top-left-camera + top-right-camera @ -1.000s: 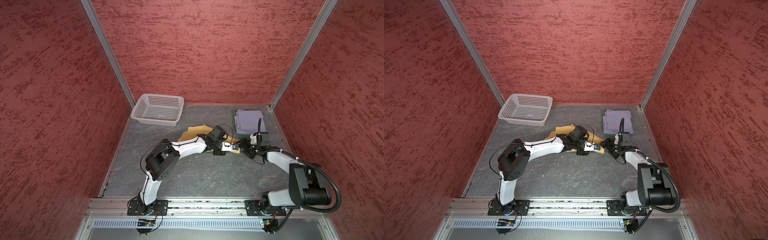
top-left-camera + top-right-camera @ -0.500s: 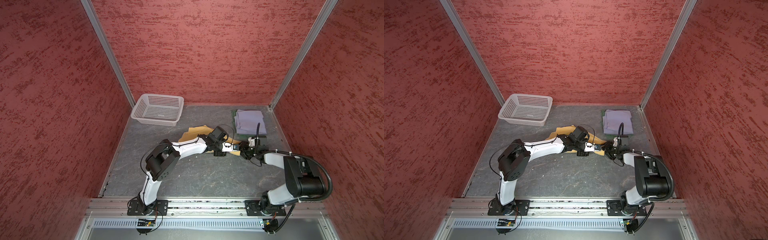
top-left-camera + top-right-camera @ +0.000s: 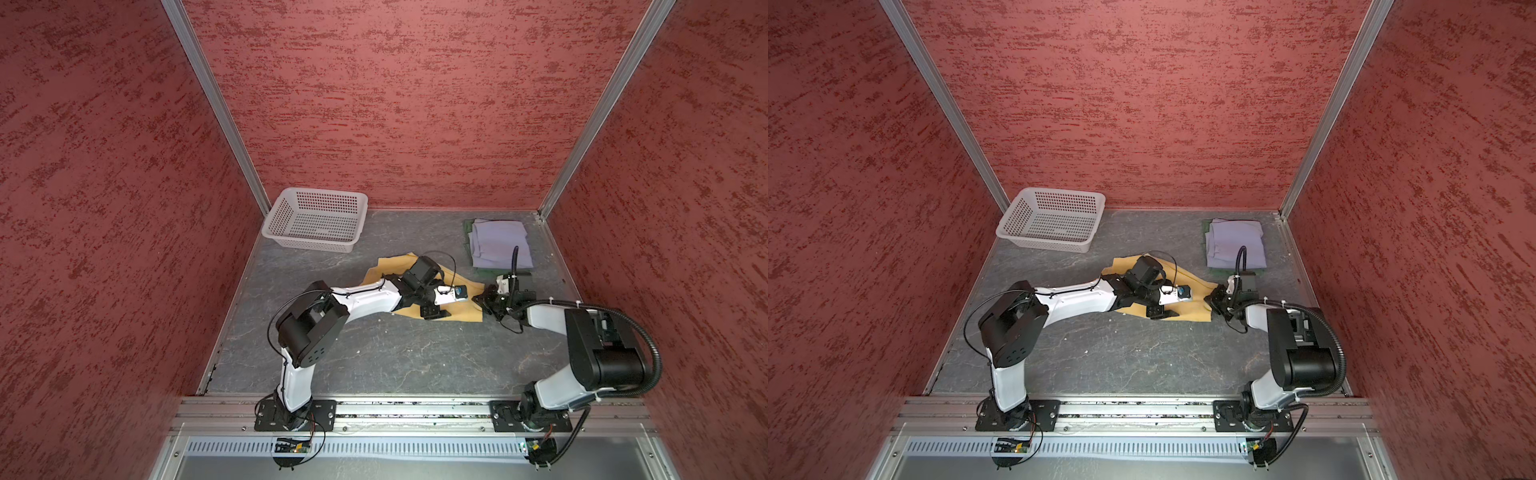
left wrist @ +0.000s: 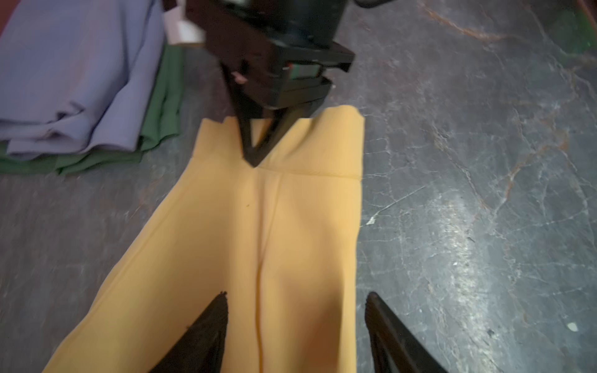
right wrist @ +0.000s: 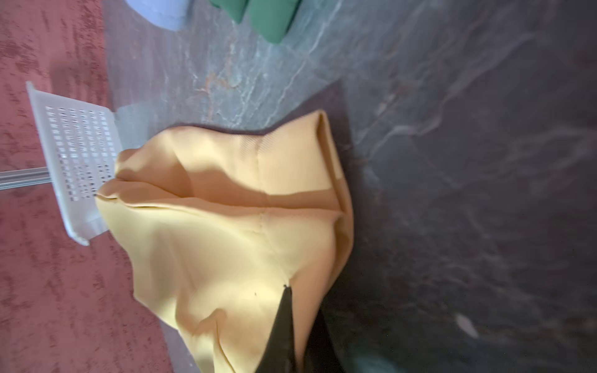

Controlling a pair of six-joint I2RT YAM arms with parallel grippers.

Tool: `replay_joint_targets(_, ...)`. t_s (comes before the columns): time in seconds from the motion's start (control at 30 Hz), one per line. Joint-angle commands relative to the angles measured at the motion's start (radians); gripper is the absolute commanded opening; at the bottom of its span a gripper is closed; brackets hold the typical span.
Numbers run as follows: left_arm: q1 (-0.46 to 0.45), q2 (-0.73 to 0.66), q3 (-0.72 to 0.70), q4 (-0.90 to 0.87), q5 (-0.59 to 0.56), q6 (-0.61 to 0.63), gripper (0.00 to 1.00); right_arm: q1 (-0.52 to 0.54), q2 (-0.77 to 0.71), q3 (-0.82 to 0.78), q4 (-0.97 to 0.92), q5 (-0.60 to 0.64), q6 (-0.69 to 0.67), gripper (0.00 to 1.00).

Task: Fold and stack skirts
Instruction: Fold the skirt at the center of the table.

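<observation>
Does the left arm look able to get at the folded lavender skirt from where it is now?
Probably not straight on. The right gripper, shut on the yellow skirt, crowds the space between the open left gripper and the lavender skirt atop the green skirt; a detour looks needed.

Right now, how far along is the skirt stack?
Done: lavender skirt folded atop the folded green skirt, far right corner. In hand: right gripper shut on the mustard skirt at its edge; left gripper open over it. Left: fold mustard skirt, add to stack.
</observation>
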Motion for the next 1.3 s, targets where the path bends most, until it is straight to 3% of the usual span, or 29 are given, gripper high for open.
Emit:
replay_joint_targets(0.0, 0.1, -0.044, 0.018, 0.134, -0.004, -0.21, 0.69, -0.002, -0.039, 0.049, -0.155, 0.121, -0.122, 0.0)
replay_joint_targets(0.17, 0.137, 0.042, 0.092, 0.092, -0.143, -0.325, 0.63, -0.002, -0.099, 0.072, -0.281, 0.221, -0.194, 0.0)
replay_joint_targets(0.3, 0.125, 0.14, 0.136, 0.038, -0.253, -0.379, 0.48, -0.002, -0.166, 0.082, -0.335, 0.267, -0.22, 0.0)
replay_joint_targets(0.47, 0.103, 0.216, 0.118, 0.084, -0.457, -0.374, 0.31, -0.002, -0.197, 0.1, -0.387, 0.317, -0.246, 0.0)
replay_joint_targets(0.53, 0.103, 0.238, 0.135, 0.078, -0.541, -0.359, 0.29, -0.002, -0.205, 0.105, -0.404, 0.335, -0.255, 0.0)
replay_joint_targets(0.67, 0.119, 0.24, 0.164, 0.041, -0.599, -0.371, 0.32, -0.003, -0.204, 0.113, -0.43, 0.365, -0.269, 0.0)
replay_joint_targets(0.77, 0.144, 0.232, 0.185, 0.001, -0.646, -0.399, 0.46, -0.002, -0.211, 0.123, -0.449, 0.4, -0.283, 0.0)
replay_joint_targets(0.87, 0.177, 0.232, 0.209, -0.052, -0.693, -0.419, 0.53, -0.003, -0.219, 0.129, -0.457, 0.42, -0.293, 0.0)
replay_joint_targets(1.1, 0.19, 0.133, 0.193, -0.057, -0.717, -0.431, 0.56, -0.003, -0.222, 0.145, -0.455, 0.393, -0.328, 0.0)
replay_joint_targets(1.27, 0.08, 0.04, 0.172, -0.064, -0.712, -0.454, 0.55, -0.002, -0.232, 0.155, -0.452, 0.369, -0.335, 0.0)
